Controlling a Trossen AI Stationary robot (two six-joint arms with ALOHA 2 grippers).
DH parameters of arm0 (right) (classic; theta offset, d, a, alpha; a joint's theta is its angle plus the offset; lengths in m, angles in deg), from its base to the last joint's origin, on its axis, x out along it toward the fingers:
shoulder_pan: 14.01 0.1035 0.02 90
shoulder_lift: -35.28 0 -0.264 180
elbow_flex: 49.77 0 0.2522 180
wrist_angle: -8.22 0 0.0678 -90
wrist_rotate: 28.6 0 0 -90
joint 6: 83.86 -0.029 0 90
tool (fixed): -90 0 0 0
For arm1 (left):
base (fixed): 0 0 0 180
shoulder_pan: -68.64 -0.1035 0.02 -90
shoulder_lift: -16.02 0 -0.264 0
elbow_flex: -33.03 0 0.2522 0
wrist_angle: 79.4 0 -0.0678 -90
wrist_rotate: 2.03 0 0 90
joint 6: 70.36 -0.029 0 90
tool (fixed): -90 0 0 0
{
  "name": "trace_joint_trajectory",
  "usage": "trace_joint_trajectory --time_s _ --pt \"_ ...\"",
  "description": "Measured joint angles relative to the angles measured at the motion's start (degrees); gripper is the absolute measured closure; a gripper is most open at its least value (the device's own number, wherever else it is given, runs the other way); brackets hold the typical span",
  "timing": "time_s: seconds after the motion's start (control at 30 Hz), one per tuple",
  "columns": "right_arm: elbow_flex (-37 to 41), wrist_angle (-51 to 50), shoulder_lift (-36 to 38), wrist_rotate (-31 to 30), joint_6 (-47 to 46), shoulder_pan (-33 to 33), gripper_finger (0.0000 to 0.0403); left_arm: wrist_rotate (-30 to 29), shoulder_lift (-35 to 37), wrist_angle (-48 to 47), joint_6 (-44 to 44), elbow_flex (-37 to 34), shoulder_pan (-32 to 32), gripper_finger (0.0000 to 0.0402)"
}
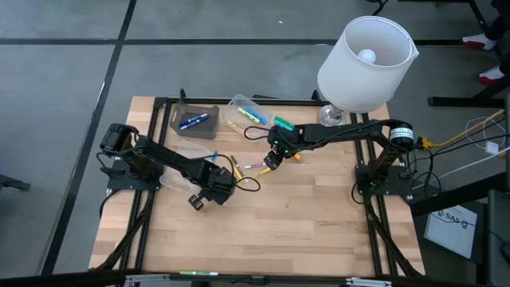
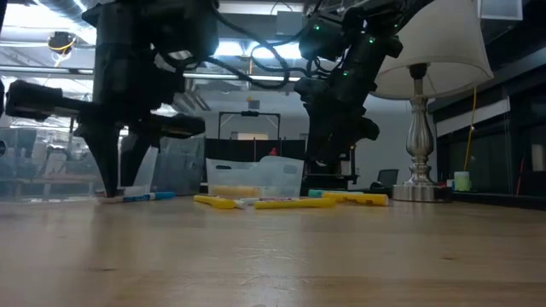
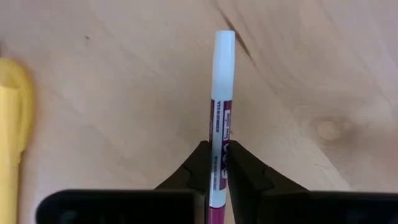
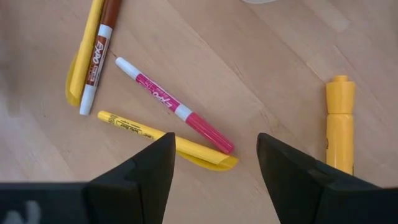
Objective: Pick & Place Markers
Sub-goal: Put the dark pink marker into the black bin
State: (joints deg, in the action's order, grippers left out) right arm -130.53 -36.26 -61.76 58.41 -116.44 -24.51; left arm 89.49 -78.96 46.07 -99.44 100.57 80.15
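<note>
A marker (image 3: 222,93) with a white end and a maroon labelled barrel is just above the wooden table, and my left gripper (image 3: 222,165) is shut on it, at the table's left middle (image 1: 213,185). My right gripper (image 4: 214,155) hangs open above a loose group: a pink marker (image 4: 174,106), a yellow one (image 4: 158,138), a brown-capped one (image 4: 99,50) and another yellow one (image 4: 339,124). The low view shows yellow markers (image 2: 286,203) and a blue one (image 2: 149,196) lying flat on the table. My left gripper pinches the marker's labelled barrel (image 3: 221,140) between its two fingers (image 3: 200,163), one on each long side. The fingers come from above, pointing down, and lie across the marker. The marker is held just above the table; its other end is hidden under the gripper.
A dark container (image 1: 195,121) holding blue markers and a clear container (image 1: 243,110) holding several coloured ones stand at the table's far edge. A white-shaded lamp (image 1: 366,64) stands at the far right. A yellow marker (image 3: 12,124) lies close beside my left gripper.
</note>
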Motion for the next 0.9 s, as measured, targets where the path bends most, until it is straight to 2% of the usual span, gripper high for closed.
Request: trace_joint_trajectory --time_s 0.3,0.53,0.73,0.9 --pt "0.1 0.1 0.0 0.0 -0.1 0.0 0.0179 -0.6 4.2 -0.5 3.0 0.0 -0.5 0.0376" --pt "2.3 1.3 0.0 0.0 -2.4 0.0 0.0179 -1.2 4.6 -3.0 3.0 0.0 -1.3 0.0376" --pt "4.7 1.9 0.0 0.2 -3.4 0.0 0.0179 -1.2 5.6 -1.9 2.9 0.1 -3.3 0.0376" --pt "5.7 2.1 0.0 0.2 -5.0 0.2 0.0179 -2.0 9.2 0.2 2.9 0.1 -5.1 0.0376"
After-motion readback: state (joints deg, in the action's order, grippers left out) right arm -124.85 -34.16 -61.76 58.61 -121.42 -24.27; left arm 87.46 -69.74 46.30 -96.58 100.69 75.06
